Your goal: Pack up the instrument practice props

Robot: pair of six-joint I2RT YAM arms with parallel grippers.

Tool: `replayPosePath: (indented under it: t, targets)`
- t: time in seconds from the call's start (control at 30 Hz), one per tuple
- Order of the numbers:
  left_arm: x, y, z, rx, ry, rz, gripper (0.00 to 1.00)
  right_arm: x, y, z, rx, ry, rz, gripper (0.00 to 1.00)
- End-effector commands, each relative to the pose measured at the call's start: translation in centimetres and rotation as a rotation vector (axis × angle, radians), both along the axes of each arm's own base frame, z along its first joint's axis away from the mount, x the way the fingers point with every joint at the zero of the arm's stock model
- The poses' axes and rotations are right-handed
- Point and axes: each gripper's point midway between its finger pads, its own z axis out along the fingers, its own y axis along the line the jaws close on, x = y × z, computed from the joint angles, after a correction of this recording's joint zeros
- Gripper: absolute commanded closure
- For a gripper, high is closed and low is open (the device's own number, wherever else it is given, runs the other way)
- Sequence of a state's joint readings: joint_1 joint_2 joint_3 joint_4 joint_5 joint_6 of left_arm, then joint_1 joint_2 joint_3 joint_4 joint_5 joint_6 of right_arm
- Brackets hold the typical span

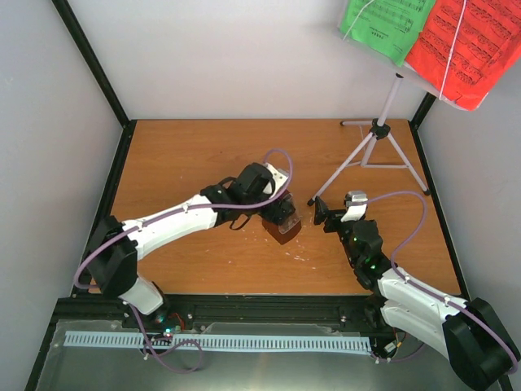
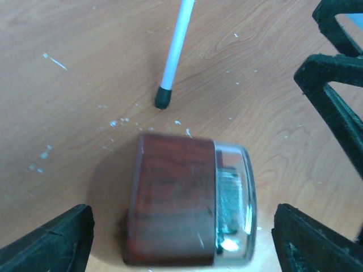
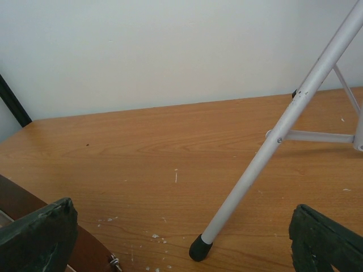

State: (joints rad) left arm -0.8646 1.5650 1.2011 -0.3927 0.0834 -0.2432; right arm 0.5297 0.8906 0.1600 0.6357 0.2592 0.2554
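Note:
The dark brown metronome (image 2: 173, 198) with its clear cover (image 2: 235, 198) rests on the table. My left gripper (image 2: 181, 241) is open around it, and a gap shows between each finger and its sides. From above, the metronome (image 1: 282, 230) sits just under the left gripper (image 1: 281, 213). The white tripod music stand (image 1: 376, 142) stands at the back right, carrying green sheets (image 1: 387, 24) and red sheets (image 1: 460, 45). One stand leg (image 3: 272, 153) ends in a black foot (image 3: 199, 248) below and just ahead of my open right gripper (image 3: 181, 243), not touching it.
The orange wooden table (image 1: 187, 155) has black frame rails along its edges and white walls behind. The right gripper's black fingers (image 2: 334, 96) show close to the metronome's right. The stand's foot (image 2: 163, 99) rests just beyond the metronome. White specks dot the wood.

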Motion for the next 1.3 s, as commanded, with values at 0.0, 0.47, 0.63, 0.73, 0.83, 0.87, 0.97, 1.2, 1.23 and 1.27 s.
replayPosePath:
  t: [0.0,0.47,0.63,0.73,0.83,0.87,0.97,1.2,1.23,1.27]
  targets:
    - [-1.7,-1.0,2.3,-0.151,0.039,-0.017,0.12,0.1,-0.6,0.2,0.001,-0.013,-0.026,0.0]
    - [-9.0,-2.6,2.2,-0.369,0.224,-0.334,0.12,-2.3,-3.1,-5.1,0.149,0.342,-0.169,0.0]
    - [-7.0,0.1,4.7,-0.439,0.028,-0.185,0.02,-3.4,-3.6,-6.8,0.202,0.408,-0.191,0.05]
    - [-5.7,3.5,7.3,-0.546,-0.078,-0.116,0.01,-3.3,-2.0,-7.0,0.191,0.414,-0.105,0.09]
    - [-3.9,5.4,8.1,-0.535,-0.125,-0.083,0.01,-2.9,0.3,-7.4,0.166,0.455,-0.002,0.14]
    - [-3.8,5.4,8.1,-0.521,-0.142,-0.094,0.0,-2.7,0.8,-7.4,0.17,0.465,0.02,0.17]
    - [-4.0,4.9,8.3,-0.499,-0.178,-0.17,0.01,-2.4,1.6,-7.9,0.18,0.479,0.048,0.23]
    - [-4.2,4.2,7.5,-0.474,-0.185,-0.238,0.01,-1.5,5.5,-7.0,0.174,0.46,0.238,0.25]
    - [-4.4,4.2,7.5,-0.477,-0.193,-0.25,0.01,-1.1,6.3,-6.7,0.166,0.453,0.272,0.25]
    - [-4.6,4.2,7.6,-0.481,-0.204,-0.264,0.01,-0.8,7.0,-6.5,0.159,0.447,0.303,0.25]
